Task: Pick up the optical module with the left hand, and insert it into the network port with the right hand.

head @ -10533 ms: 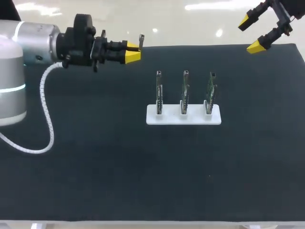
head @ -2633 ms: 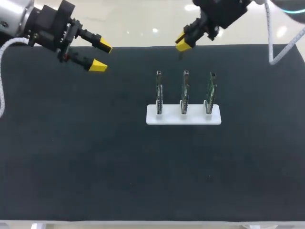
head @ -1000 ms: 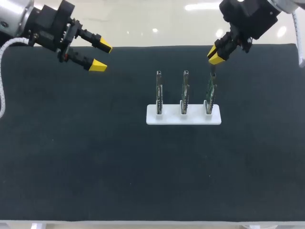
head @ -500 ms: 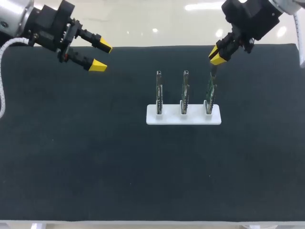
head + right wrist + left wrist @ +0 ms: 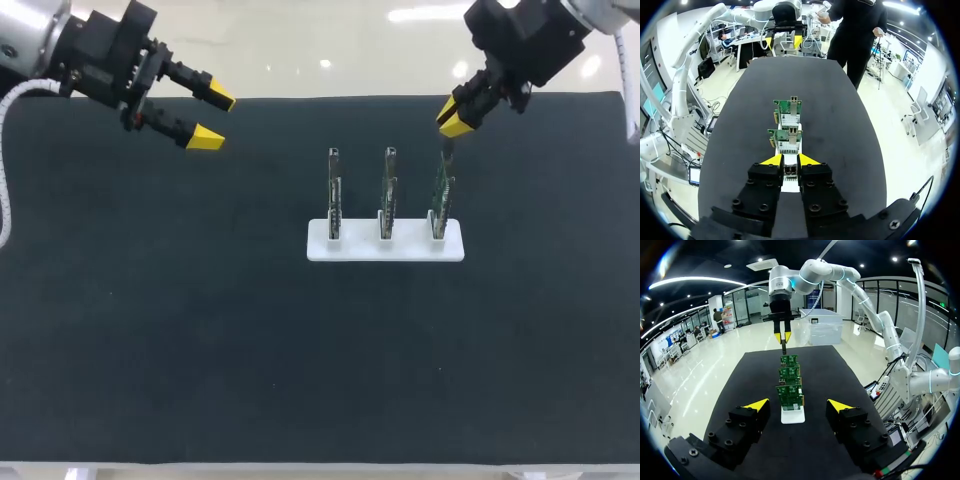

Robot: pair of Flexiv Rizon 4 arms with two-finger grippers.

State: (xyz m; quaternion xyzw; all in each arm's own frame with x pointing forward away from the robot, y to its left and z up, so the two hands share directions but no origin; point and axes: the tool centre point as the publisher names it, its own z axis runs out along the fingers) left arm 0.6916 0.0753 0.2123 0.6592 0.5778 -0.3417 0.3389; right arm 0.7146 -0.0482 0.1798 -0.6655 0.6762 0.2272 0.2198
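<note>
**Right pincer**: closed on the optical module, a slim, dark, metal-looking piece that hangs below the yellow tips, directly above the right end of the white holder. In the right wrist view the two tips stand close together with the module's end clamped between them. The module is held upright and in line with the board beneath it. I judge this is so that it can go straight down into the network port, the small grey cage at the top of the end board. Module and port appear to meet; contact cannot be confirmed.

**Left pincer**: open and empty, well apart from the holder, off beyond its left end and towards the table's far edge. I judge it is parked there to leave the holder free for the other arm.

**Holder and boards:** the holder is a flat white bar, smooth and probably plastic, lying on the matte black table. Three thin green circuit boards stand upright in it, parallel and evenly spaced: the end board, the middle board and the left board. Standing them on edge turns their top edges upward for a vertical approach.

**Concern:** the boards are thin and gripped only at the foot, so an off-line push could bend one.
</note>
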